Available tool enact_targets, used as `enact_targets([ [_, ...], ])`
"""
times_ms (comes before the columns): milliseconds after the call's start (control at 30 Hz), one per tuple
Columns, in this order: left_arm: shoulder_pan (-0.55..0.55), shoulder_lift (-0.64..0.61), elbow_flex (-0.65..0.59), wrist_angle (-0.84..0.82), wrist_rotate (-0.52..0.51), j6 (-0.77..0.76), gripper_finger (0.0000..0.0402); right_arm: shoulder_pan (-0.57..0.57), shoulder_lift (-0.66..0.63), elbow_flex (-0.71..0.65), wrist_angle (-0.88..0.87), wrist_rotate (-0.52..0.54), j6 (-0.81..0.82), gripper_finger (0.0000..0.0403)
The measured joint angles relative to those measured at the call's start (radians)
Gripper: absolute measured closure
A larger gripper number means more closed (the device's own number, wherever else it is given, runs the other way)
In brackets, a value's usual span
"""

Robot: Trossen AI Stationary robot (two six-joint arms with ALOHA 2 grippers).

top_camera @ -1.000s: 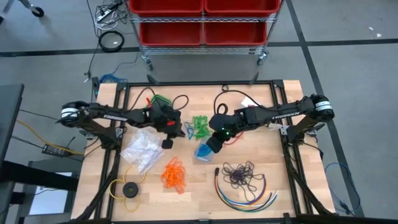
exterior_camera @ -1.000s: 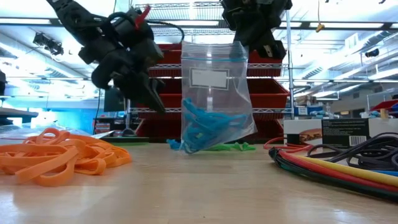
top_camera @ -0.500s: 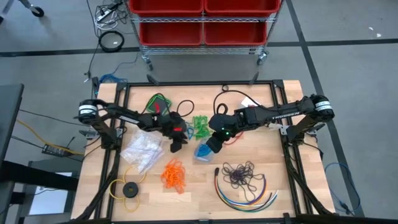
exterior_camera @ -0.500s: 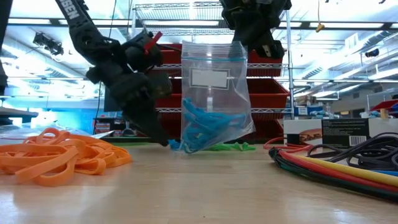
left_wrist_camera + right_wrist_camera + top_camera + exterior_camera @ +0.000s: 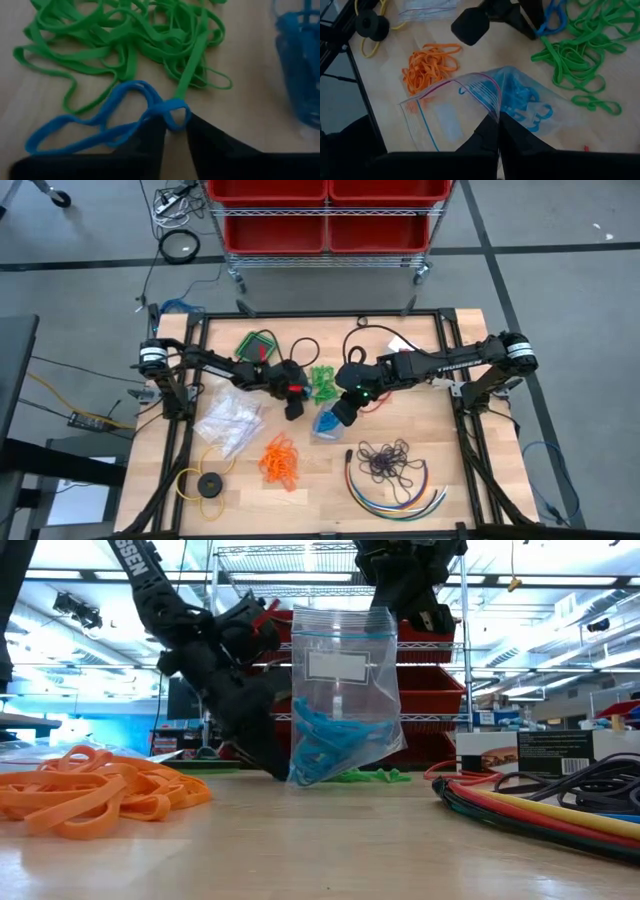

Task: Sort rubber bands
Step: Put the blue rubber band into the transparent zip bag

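Note:
A clear zip bag [image 5: 345, 680] holding blue rubber bands [image 5: 330, 740] hangs under my right gripper [image 5: 498, 125], which is shut on it over the table's middle. My left gripper [image 5: 176, 125] is down at the tabletop just left of the bag, closing on a loose blue rubber band [image 5: 100, 130]. That band lies at the edge of the green rubber bands [image 5: 125, 40]. Orange rubber bands [image 5: 280, 460] lie in a heap nearer the front. Dark purple rubber bands [image 5: 385, 462] lie at the front right. My left gripper has a looped end of the blue band [image 5: 176, 111] between its two fingertips, coming slanting down from the table's left. The band's other end lies slack on the wood, and a green band [image 5: 187, 80] runs up to the looped end. My right gripper pinches the bag's open top edge [image 5: 495, 107] between its shut fingers, slanting down from the table's right. The bag hangs upright below the fingers with its mouth gaping. Its lower end [image 5: 305, 778] reaches down to about the tabletop.
Crumpled clear bags [image 5: 230, 420] lie at the left. A yellow ring with a black disc [image 5: 205, 483] sits at the front left. Multicoloured cables [image 5: 395, 492] curve along the front right. A red-binned cart [image 5: 325, 215] stands beyond the far edge.
My left gripper has gone down to the tabletop and toward the table's right, rolling as it went, and now stands at the loose blue band beside the bag. The right gripper and the bag have kept still.

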Motion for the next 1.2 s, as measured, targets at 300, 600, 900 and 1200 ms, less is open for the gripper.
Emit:
enact_targets([
  [300, 0.001, -0.04, 0.016, -0.108, 0.055, 0.151, 0.0397, 0.001, 0.0, 0.0, 0.0, 0.015, -0.001, 0.0403],
  [600, -0.026, -0.206, 0.012, -0.216, 0.125, 0.187, 0.0399, 0.002, 0.0, 0.0, 0.0, 0.016, -0.01, 0.0403],
  [900, -0.061, -0.364, 0.013, -0.259, 0.082, 0.211, 0.04, 0.002, 0.0, 0.0, 0.013, 0.017, -0.011, 0.0403],
  [1200, -0.067, -0.366, 0.013, -0.111, 0.246, 0.206, 0.0401, 0.002, 0.0, 0.0, 0.016, 0.018, -0.011, 0.0403],
])
